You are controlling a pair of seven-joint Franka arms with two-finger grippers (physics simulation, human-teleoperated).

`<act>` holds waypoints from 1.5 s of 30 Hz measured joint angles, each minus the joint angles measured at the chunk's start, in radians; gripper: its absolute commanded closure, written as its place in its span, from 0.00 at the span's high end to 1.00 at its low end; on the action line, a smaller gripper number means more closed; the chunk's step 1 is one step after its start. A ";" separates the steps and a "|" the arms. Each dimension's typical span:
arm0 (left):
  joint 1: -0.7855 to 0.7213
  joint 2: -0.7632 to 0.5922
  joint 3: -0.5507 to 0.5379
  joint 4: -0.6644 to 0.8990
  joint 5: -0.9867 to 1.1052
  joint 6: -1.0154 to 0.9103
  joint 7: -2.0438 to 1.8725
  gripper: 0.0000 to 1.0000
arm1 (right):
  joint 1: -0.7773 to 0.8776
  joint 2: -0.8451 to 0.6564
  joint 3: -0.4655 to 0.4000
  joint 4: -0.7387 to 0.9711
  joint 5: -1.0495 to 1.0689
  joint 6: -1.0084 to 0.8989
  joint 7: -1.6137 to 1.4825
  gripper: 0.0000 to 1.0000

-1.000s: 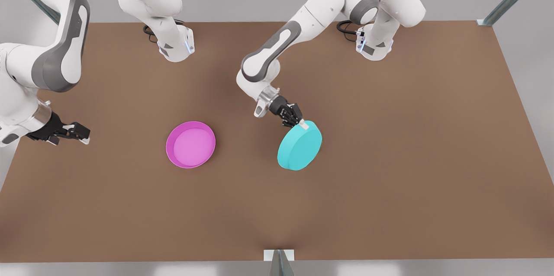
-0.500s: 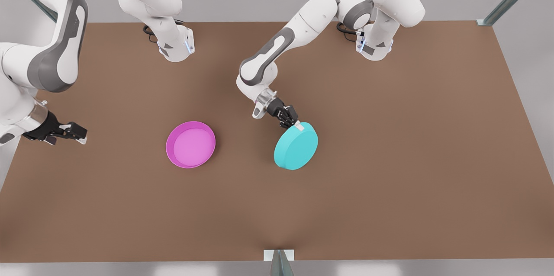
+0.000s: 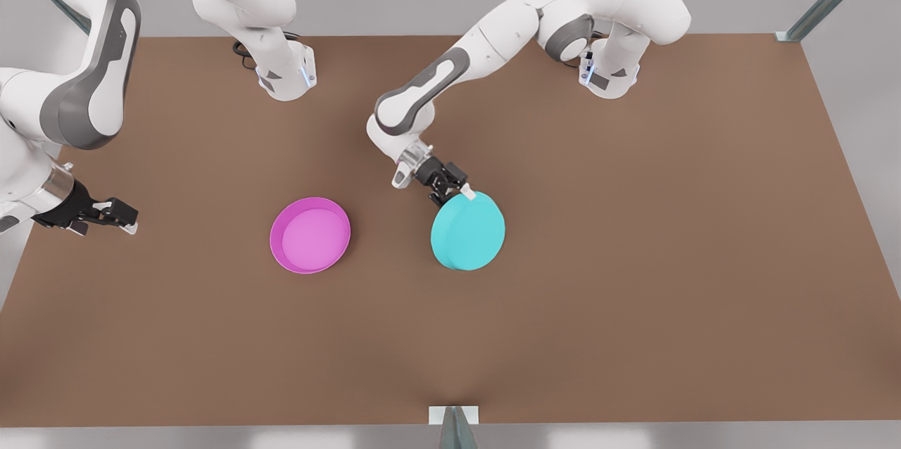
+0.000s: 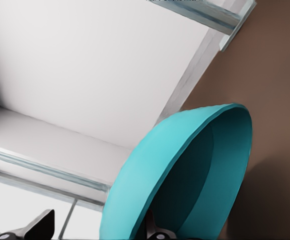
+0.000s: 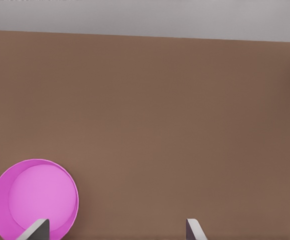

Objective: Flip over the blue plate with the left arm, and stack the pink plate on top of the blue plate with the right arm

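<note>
My left gripper (image 3: 456,193) sits just right of centre in the front view, fingers pinching the rim of the blue plate (image 3: 469,231) at its upper-left edge. I hold it by the rim because that leaves the plate free to swing about my grip. Its flat base faces the camera and its hollow (image 4: 205,185) faces away, so I judge the flip nearly done; whether the far edge touches the brown table (image 3: 633,224) I cannot tell. The pink plate (image 3: 310,235) lies rim-up just left of centre, well apart from the blue one, so the turning plate cannot strike it. My right gripper (image 3: 112,217) waits at the left edge of the frame, fingers (image 5: 35,231) spread with nothing between them, aimed toward the pink plate (image 5: 34,201), ready for stacking once the blue plate lies flat.
</note>
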 measured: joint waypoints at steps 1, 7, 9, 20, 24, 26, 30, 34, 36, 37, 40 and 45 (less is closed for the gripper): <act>0.000 0.017 -0.013 0.031 -0.013 0.000 -0.001 1.00 | 0.000 0.000 0.000 0.000 0.000 0.000 0.000 1.00; 0.000 0.071 -0.052 0.144 -0.127 0.058 -0.099 1.00 | 0.008 0.000 0.002 -0.001 -0.002 0.000 0.004 1.00; 0.003 0.071 -0.056 0.167 -0.182 0.108 -0.166 1.00 | 0.019 0.007 0.010 -0.035 -0.005 -0.004 -0.001 1.00; 0.018 0.054 -0.051 0.182 -0.425 0.241 -0.372 1.00 | 0.015 -0.066 0.005 -0.482 0.137 0.250 -0.210 1.00; 0.031 0.044 -0.050 0.184 -0.447 0.240 -0.359 1.00 | 0.018 -0.060 0.003 -0.483 0.138 0.258 -0.210 1.00; 0.035 0.046 -0.063 0.219 -0.460 0.250 -0.359 1.00 | 0.017 -0.058 0.003 -0.483 0.137 0.261 -0.213 1.00; 0.038 0.042 -0.108 0.266 -0.510 0.255 -0.359 1.00 | 0.009 -0.057 -0.001 -0.485 0.138 0.255 -0.236 1.00; 0.097 -0.103 -0.126 0.268 -0.612 0.251 -0.358 1.00 | 0.018 -0.063 0.000 -0.566 0.142 0.313 -0.233 1.00; 0.219 -0.225 -0.127 0.263 -0.737 0.243 -0.267 1.00 | 0.016 -0.053 -0.001 -0.607 0.214 0.328 -0.240 1.00; 0.313 -0.277 -0.128 0.260 -0.810 0.203 -0.162 1.00 | 0.043 -0.037 -0.001 -0.636 0.218 0.397 -0.239 1.00; 0.595 -0.370 -0.120 0.253 -1.018 0.064 0.199 1.00 | 0.066 0.034 -0.001 -0.683 0.261 0.526 -0.239 1.00; 0.818 -0.459 -0.017 0.237 -1.166 -0.110 0.642 1.00 | 0.121 0.111 0.005 -0.739 0.386 0.628 -0.325 1.00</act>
